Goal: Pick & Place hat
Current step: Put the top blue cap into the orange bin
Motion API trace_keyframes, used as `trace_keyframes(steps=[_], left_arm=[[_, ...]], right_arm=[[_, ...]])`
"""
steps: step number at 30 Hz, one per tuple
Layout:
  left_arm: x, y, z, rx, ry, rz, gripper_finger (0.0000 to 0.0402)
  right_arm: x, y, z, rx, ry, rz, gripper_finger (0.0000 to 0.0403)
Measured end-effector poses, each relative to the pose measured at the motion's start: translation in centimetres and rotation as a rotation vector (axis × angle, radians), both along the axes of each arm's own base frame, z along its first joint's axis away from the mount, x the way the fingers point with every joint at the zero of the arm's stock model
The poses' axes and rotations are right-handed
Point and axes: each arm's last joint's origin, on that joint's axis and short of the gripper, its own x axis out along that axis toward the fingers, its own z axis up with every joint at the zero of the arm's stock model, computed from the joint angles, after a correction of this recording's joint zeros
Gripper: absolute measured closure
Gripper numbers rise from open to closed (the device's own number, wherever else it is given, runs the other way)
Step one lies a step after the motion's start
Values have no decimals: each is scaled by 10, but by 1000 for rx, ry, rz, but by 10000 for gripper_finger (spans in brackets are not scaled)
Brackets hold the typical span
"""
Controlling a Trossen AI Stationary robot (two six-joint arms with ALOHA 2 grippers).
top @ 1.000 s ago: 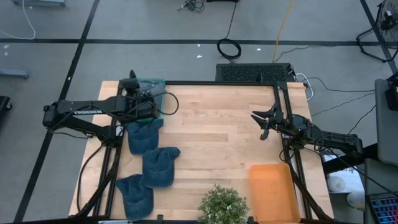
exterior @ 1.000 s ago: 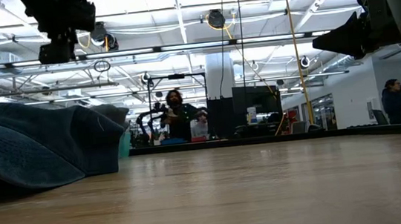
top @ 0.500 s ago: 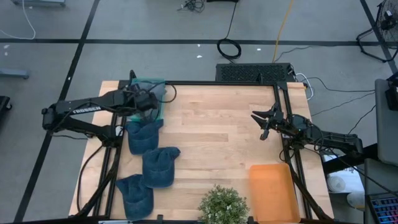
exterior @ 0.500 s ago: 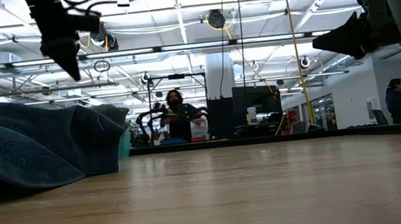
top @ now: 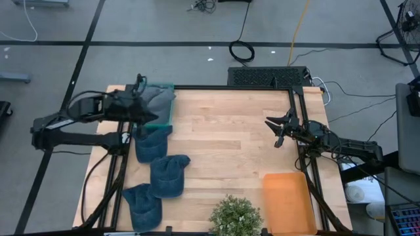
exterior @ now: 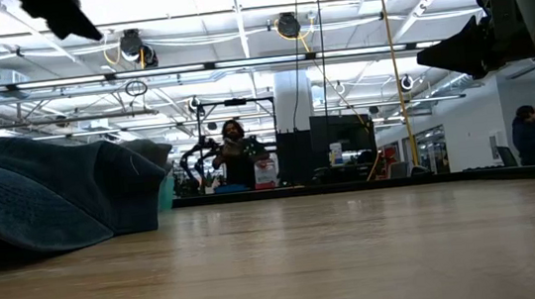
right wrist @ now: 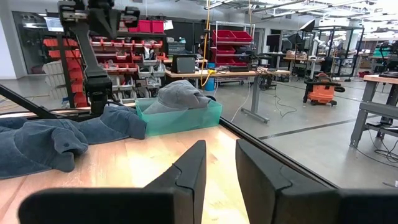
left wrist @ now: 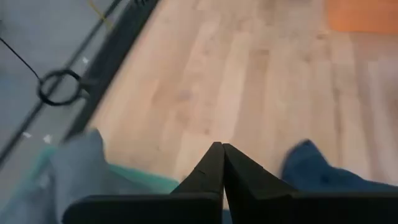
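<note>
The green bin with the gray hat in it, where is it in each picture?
High view: green bin at the table's far-left corner.
Low view: only a sliver behind the blue hats.
Left wrist view: bottom left.
Right wrist view: centre.
Shared landmark: the blue hats beside it.

bench (top: 223, 137): light wood planks
far left corner: teal bin (top: 159, 105)
left edge: three blue hats (top: 169, 174)
near edge: plant (top: 235, 218), orange tray (top: 287, 200)
</note>
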Motion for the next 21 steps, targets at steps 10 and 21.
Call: trace_keyframes(steps=[10,21], left_arm=[[-16,-4,-27,-359,130,299,357],[31,-3,-82,-463,648,458,231]], right_arm=[[0,0,0,0,0,0,330],[0,0,0,0,0,0,330]])
